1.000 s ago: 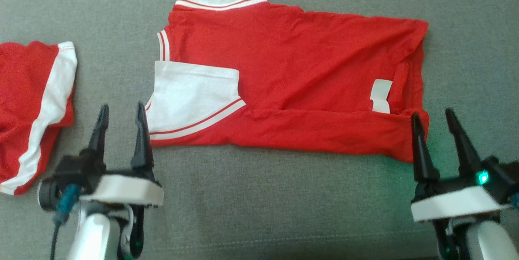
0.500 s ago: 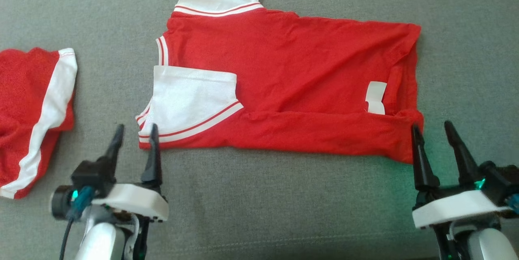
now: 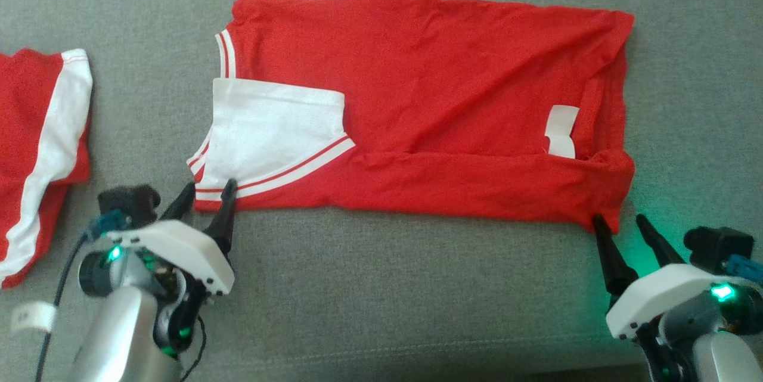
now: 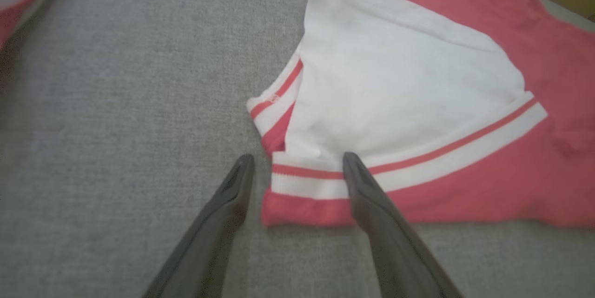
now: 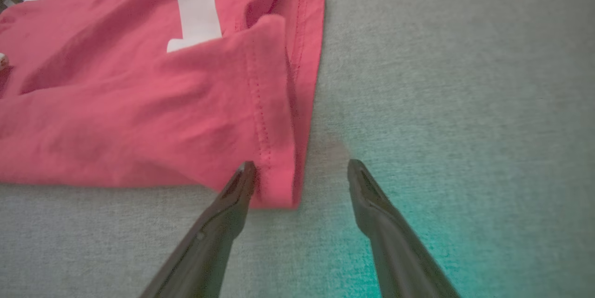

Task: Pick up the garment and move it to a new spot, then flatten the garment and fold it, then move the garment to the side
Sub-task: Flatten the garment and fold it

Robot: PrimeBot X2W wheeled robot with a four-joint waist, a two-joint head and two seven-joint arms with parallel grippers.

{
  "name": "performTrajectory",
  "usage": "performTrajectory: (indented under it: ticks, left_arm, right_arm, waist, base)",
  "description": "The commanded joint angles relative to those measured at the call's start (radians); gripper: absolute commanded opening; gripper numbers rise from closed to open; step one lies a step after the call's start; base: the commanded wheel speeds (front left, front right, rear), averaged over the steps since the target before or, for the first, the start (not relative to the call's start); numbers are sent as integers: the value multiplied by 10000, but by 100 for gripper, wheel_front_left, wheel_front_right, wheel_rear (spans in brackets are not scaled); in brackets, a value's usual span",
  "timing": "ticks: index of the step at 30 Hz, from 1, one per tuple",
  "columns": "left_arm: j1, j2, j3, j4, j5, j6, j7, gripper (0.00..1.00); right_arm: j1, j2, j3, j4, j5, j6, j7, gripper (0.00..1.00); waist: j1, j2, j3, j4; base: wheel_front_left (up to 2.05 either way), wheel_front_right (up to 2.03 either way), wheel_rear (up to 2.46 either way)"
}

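Red fabric shirt [image 3: 429, 90], white sleeves, flat on grey upholstery [image 3: 417, 286]. Left tool [image 3: 208, 185], fingers apart, now straddles its 7 o'clock corner; right tool [image 3: 617, 219], apart, at 5 o'clock corner.

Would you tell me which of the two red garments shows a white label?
The large shirt in the middle; its label sits near the right hem. The left garment shows none.
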Motion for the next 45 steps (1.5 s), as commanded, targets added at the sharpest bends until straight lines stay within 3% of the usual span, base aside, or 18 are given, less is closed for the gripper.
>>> performTrajectory:
  ticks: [1, 3, 5, 6, 8, 18, 41, 42, 43, 45]
  left_arm:
    - [-185, 204, 234, 24, -27, -50, 291, 100]
    - [-317, 255, 159, 117, -96, -134, 618, 96]
    - [-424, 289, 110, 151, -158, -201, 806, 44]
    - [-463, 320, 70, 154, -158, -237, 867, 0]
    - [-501, 354, -16, 169, -159, -288, 985, 0]
    - [-136, 333, 56, -56, -393, -298, 551, 0]
    - [2386, 120, 177, -1017, -888, 357, 495, 0]
    - [2382, 139, 123, -1042, -847, 331, 479, 40]
    - [2360, 123, 96, -1066, -833, 325, 438, 100]
    - [2294, 64, 70, -1134, -752, 408, 272, 100]
  right_arm:
    - [-228, -13, 180, -269, 69, 75, 82, 100]
    - [-354, 27, 189, -215, 171, 75, 260, 100]
    - [-494, 59, 256, -139, 287, 75, 445, 100]
    - [-564, 74, 278, -118, 339, 75, 499, 86]
    - [-644, 89, 274, -21, 411, 75, 676, 0]
    - [-364, 81, 87, -186, 563, 75, 867, 0]
    - [1382, -236, -54, -713, 921, 75, 1998, 0]
    - [1419, -231, -35, -748, 934, 75, 2029, 55]
    - [1448, -221, -21, -781, 945, 75, 2047, 100]
    - [1472, -201, 38, -916, 987, 75, 1946, 100]
  waist:
    - [0, -1, 55, 35]
    - [0, -1, 148, 59]
    - [0, -1, 223, 77]
    - [0, -1, 251, 82]
    - [0, -1, 286, 109]
    - [0, -1, 2, 347]
    - [0, -1, -1292, 1124]
    - [0, -1, -1309, 1125]
    - [0, -1, -1326, 1128]
    - [0, -1, -1357, 1120]
  base:
    - [0, 0, 0]
    - [0, 0, 0]
    - [0, 0, 0]
    - [0, 0, 0]
    - [0, 0, 0]
    - [0, 0, 0]
    - [0, 0, 0]
    - [0, 0, 0]
    - [0, 0, 0]
    - [0, 0, 0]
